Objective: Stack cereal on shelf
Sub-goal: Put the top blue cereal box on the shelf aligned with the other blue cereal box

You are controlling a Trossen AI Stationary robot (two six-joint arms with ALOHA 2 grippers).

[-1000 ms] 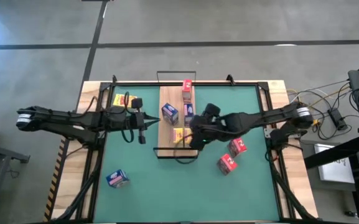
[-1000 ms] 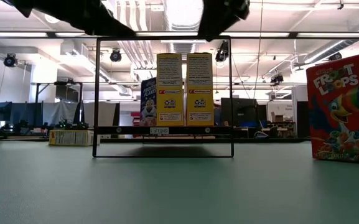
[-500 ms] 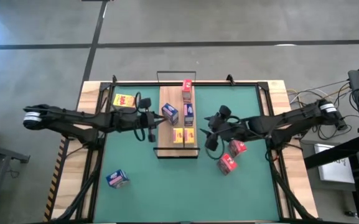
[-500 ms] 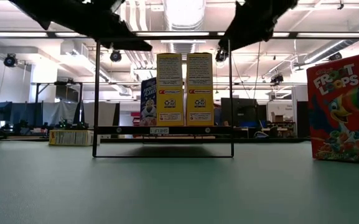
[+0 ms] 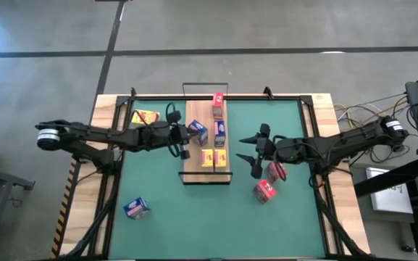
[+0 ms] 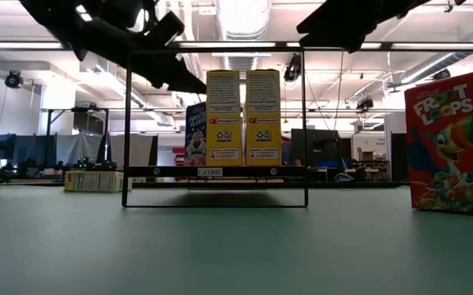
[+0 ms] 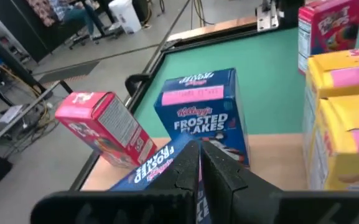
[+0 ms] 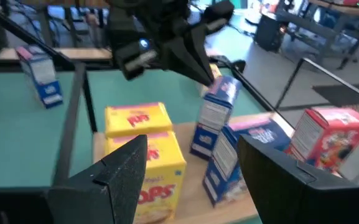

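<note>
- You can read "Kellogg's Frosted Flakes" on the upright blue box point(image 7: 205, 115) that the left wrist view shows on the shelf point(image 5: 192, 164); a second blue box point(image 7: 157, 171) lies tilted just in front of it, with a pink-topped red box point(image 7: 104, 127) leaning beside them.
- In the low view, "Froot Loops" shows on the red box point(image 6: 451, 141) standing on the mat at the right edge.
- Two yellow boxes point(image 6: 244, 117) stand side by side on the shelf; the right wrist view shows "Pops" on one of them.
- Off the shelf you have a yellow box point(image 5: 144, 116), a blue box point(image 5: 136, 209) and two red boxes point(image 5: 270, 181).
- The tabletop carries a green mat point(image 5: 194, 217) with a light wooden border point(image 5: 78, 217); beyond it you see a large workshop with ceiling ducts and desks.
- Your left tool point(image 5: 184, 136) is closed, holding nothing, hovering at the shelf's left edge by the blue boxes.
- Your right tool point(image 5: 251, 154) stands wide open and empty, above the mat just right of the shelf.
</note>
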